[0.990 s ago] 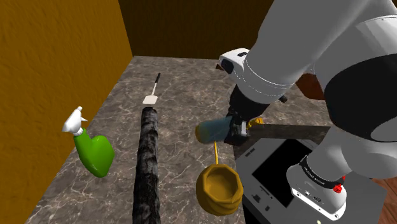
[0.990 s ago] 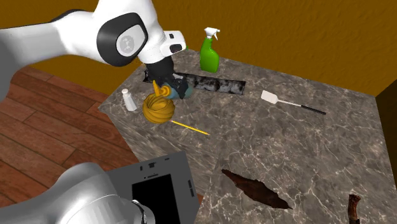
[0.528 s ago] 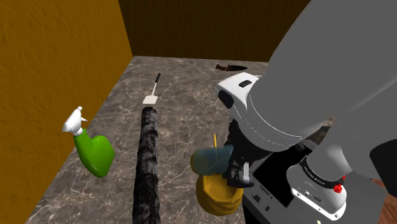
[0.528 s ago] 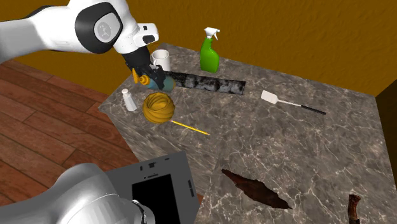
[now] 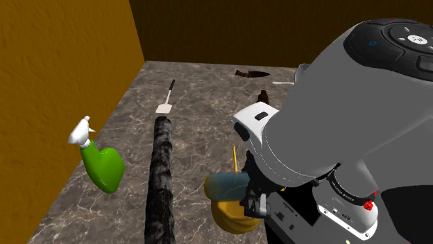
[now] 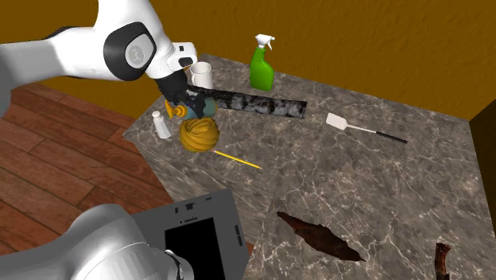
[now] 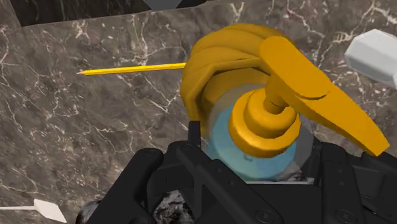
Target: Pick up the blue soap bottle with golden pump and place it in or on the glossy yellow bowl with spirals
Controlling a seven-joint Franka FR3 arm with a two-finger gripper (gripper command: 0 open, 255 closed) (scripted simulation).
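Soap bottle (image 5: 223,186) lower, bowl (image 5: 226,219) half-hidden

White rounded arm (image 6: 48,60), dark grey joints (image 6: 131,52); black fingers (image 7: 149,184).

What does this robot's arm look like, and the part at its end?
The arm is built of fat, rounded white shells joined by dark grey bands. One joint has a dark round cap with a small pale mark, and a small red knob sits near its foot. The tool at the end is all black and blocky.
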